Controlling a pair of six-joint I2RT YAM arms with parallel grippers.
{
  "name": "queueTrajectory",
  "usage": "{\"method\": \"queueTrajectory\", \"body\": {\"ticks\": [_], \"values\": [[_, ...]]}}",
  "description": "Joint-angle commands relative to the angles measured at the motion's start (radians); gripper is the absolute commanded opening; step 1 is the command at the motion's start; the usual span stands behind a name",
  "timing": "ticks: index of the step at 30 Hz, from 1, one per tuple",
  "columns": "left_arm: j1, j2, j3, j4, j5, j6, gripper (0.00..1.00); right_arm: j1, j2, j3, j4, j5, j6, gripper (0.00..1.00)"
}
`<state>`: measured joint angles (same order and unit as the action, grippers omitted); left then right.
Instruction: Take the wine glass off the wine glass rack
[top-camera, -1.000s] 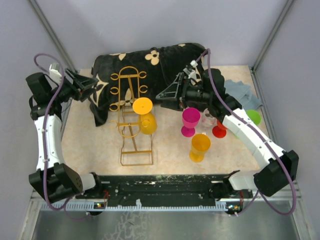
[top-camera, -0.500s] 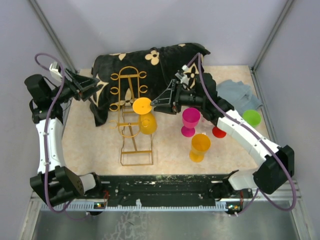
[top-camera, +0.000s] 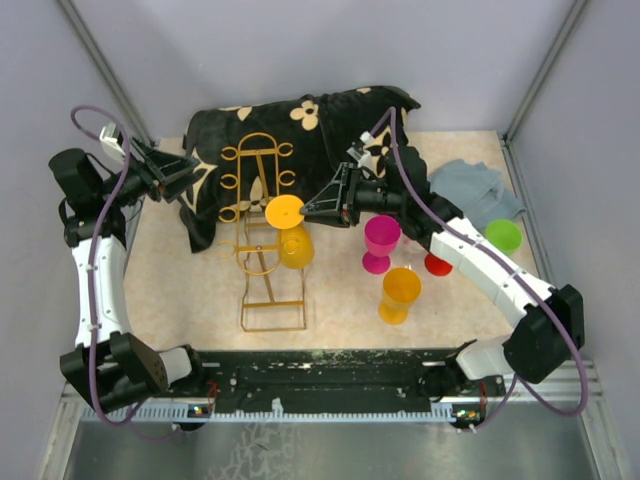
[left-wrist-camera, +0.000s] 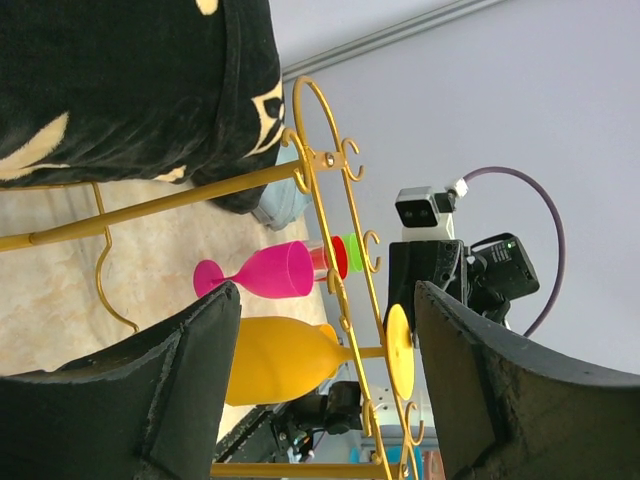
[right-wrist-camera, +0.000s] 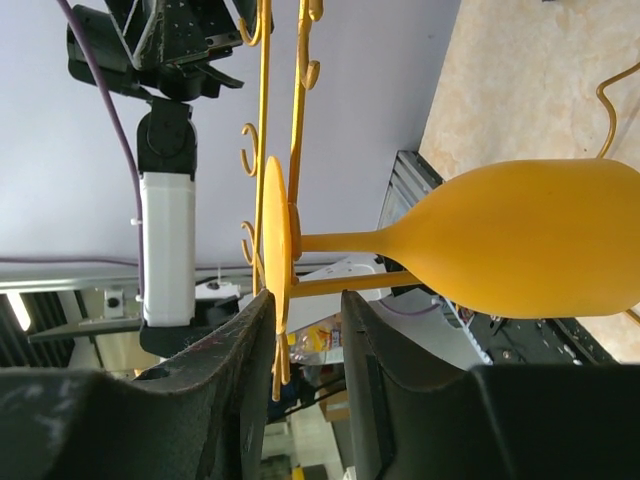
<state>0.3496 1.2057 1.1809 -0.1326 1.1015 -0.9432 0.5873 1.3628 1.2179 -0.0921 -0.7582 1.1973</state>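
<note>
The gold wire wine glass rack (top-camera: 258, 235) stands on the table, its top end in the air over the black floral cloth (top-camera: 300, 125). A yellow wine glass (top-camera: 296, 246) hangs upside down in its rails, its round foot (top-camera: 285, 211) on top. My right gripper (top-camera: 309, 208) is closing at the foot's right edge. In the right wrist view the foot's rim (right-wrist-camera: 272, 240) sits between the fingers (right-wrist-camera: 230, 390), against the left one, with the bowl (right-wrist-camera: 520, 240) to the right. My left gripper (top-camera: 188, 174) is open and empty, left of the rack. In its view it (left-wrist-camera: 325, 300) faces the rack (left-wrist-camera: 330, 200) and glass (left-wrist-camera: 280, 360).
A pink glass (top-camera: 380, 240), an orange glass (top-camera: 399, 292), a red glass (top-camera: 438, 263) and a green cup (top-camera: 505, 235) stand right of the rack under my right arm. A grey cloth (top-camera: 475, 185) lies at the back right.
My right gripper has moved a little left to the yellow glass's foot. The left gripper has barely moved.
</note>
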Motion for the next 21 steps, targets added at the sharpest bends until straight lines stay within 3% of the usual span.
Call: {"method": "queueTrajectory", "body": {"ticks": [1, 4, 7, 14, 21], "values": [[0.008, -0.008, 0.003, 0.044, 0.03, 0.004, 0.75, 0.014, -0.002, 0.033, 0.068, -0.015, -0.01, 0.33], [0.008, -0.007, 0.002, 0.053, 0.034, 0.001, 0.75, 0.018, 0.005, 0.042, 0.07, -0.018, -0.01, 0.33], [0.008, -0.006, 0.003, 0.056, 0.034, 0.001, 0.75, 0.02, 0.016, 0.055, 0.071, -0.021, -0.01, 0.27], [0.008, -0.008, -0.001, 0.063, 0.045, -0.001, 0.76, 0.023, 0.024, 0.071, 0.075, -0.025, -0.007, 0.0], [0.008, -0.009, -0.001, 0.08, 0.051, -0.002, 0.84, 0.024, -0.007, 0.081, 0.055, -0.007, -0.004, 0.0]]}}
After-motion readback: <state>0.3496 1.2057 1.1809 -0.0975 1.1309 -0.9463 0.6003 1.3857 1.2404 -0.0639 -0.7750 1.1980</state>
